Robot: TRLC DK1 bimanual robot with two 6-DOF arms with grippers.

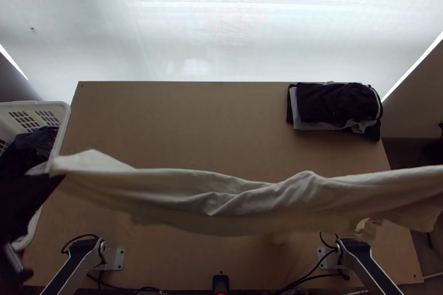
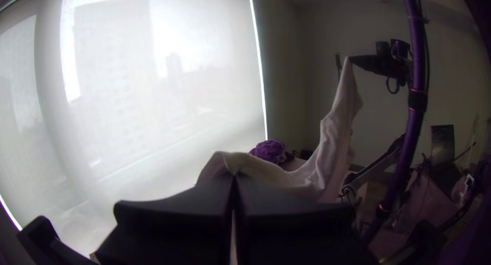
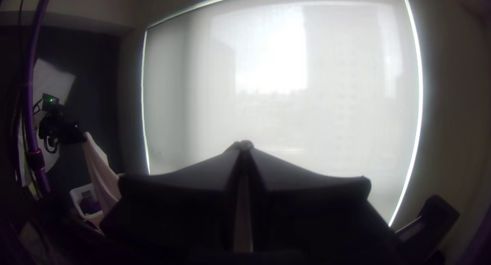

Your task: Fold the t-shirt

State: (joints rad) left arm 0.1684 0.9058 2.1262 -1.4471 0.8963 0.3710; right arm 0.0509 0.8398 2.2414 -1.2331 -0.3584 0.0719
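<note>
While the left black flat-fingered end effector and right end effector each pinch one end shut, we log the off-white cloth t-shirt slung lengthwise between them, above the wooden desk. We judge neither arm nearer; lowering needs both.

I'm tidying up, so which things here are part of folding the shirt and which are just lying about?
For the job:
light t-shirt, stretched in the air
left gripper, holding it
right gripper, holding it

Lying about:
folded dark pile, far right
white basket with dark clothes
</note>
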